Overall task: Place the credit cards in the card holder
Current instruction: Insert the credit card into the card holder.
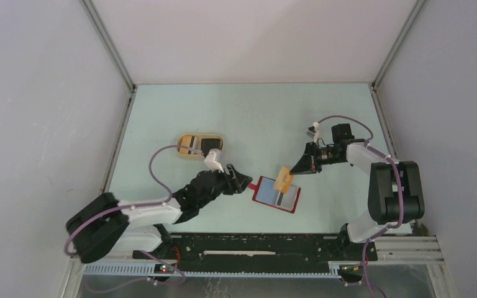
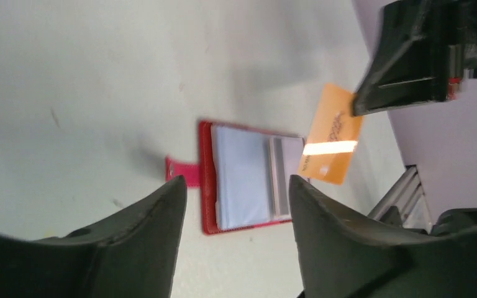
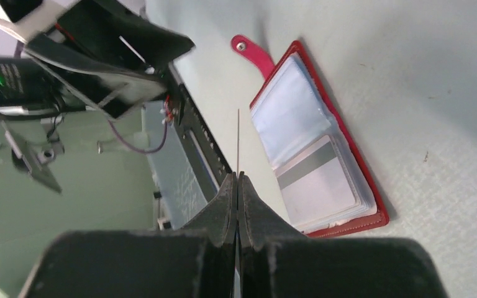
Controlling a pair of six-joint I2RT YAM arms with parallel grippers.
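Observation:
The red card holder (image 1: 276,194) lies open on the table, pale pockets up, its strap (image 2: 182,170) pointing toward the left arm. A card with a grey stripe (image 3: 315,180) sits in one pocket. My right gripper (image 1: 296,168) is shut on an orange credit card (image 1: 283,178), which hangs tilted over the holder's far edge. The right wrist view shows that orange card (image 3: 238,139) edge-on as a thin line between the pressed jaws of the right gripper (image 3: 237,176). My left gripper (image 1: 244,181) stands open and empty just left of the holder (image 2: 248,180). More cards (image 1: 190,144) lie in a dish.
A tan oval dish (image 1: 201,156) sits behind the left arm, at the table's left middle. Grey walls close in the table on three sides. A black rail (image 1: 267,245) with the arm bases runs along the near edge.

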